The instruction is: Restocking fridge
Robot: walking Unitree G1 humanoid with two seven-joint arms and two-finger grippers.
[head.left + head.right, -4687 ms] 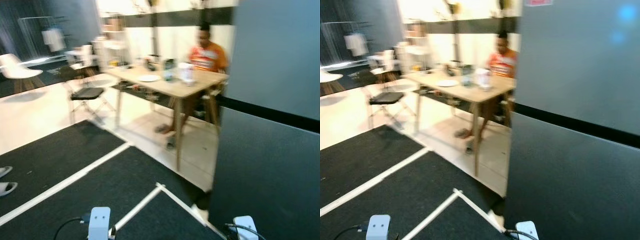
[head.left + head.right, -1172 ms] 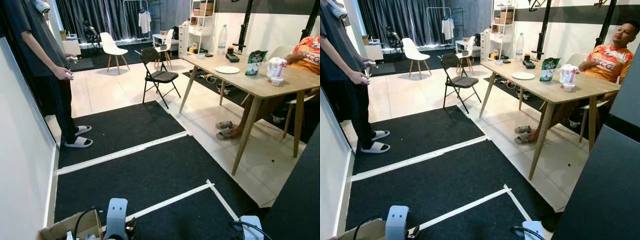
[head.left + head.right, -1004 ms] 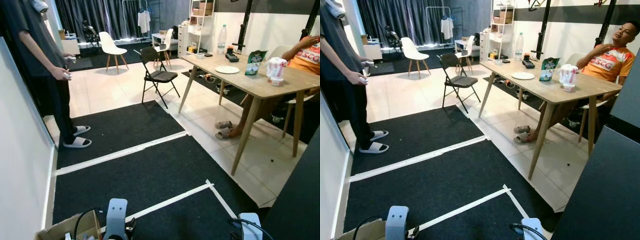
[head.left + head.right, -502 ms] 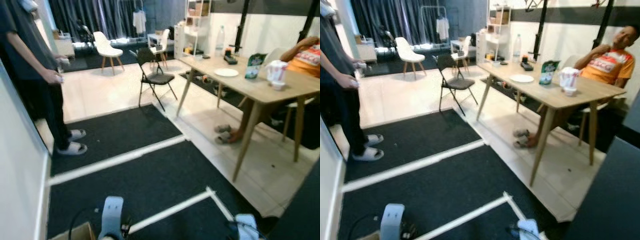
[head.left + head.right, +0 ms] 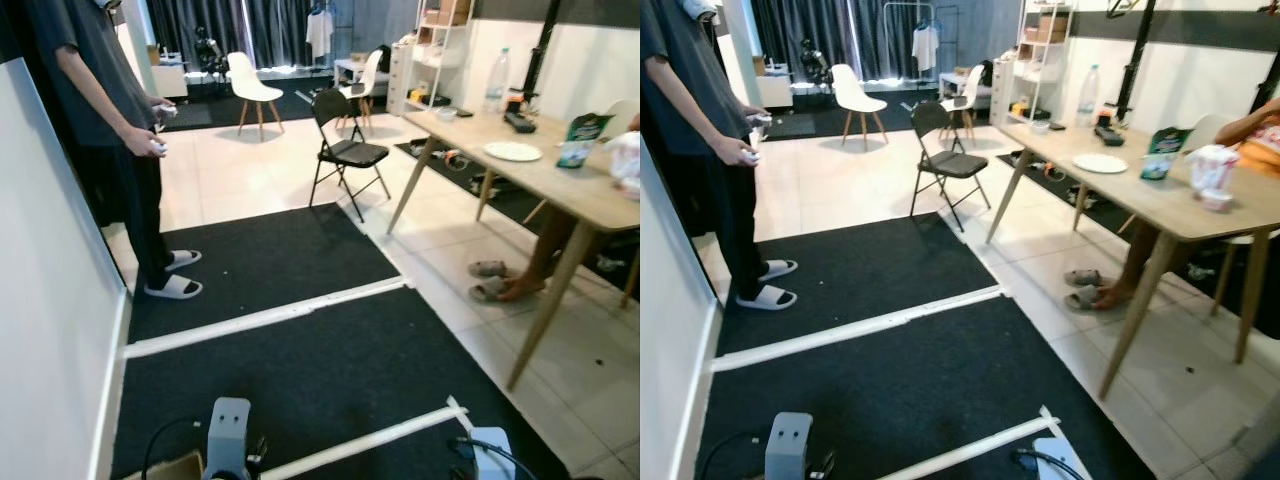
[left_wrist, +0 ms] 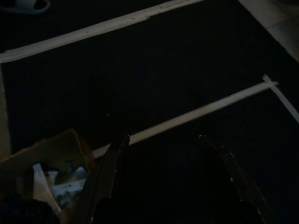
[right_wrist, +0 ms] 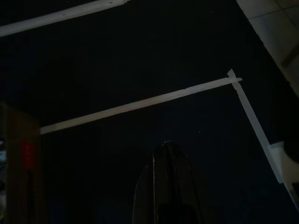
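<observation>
A cardboard box with packets inside sits on the black mat beside my left arm; its corner pokes in at the bottom of the eye view. My left gripper hangs open over the mat, apart from the box and holding nothing. My right gripper hangs shut over the mat near a white tape corner. The box's edge with a red label lies off to its side. Both wrists sit low in the eye views.
A white panel stands close on my left. A person stands by it in sandals. Right of the mat is a wooden table with a plate, a green bag and a seated person's legs. A black folding chair stands farther back.
The camera has swung left: the table and seated person have slid right, and the dark fridge side at the right edge has left the picture. Both arms still hang low.
</observation>
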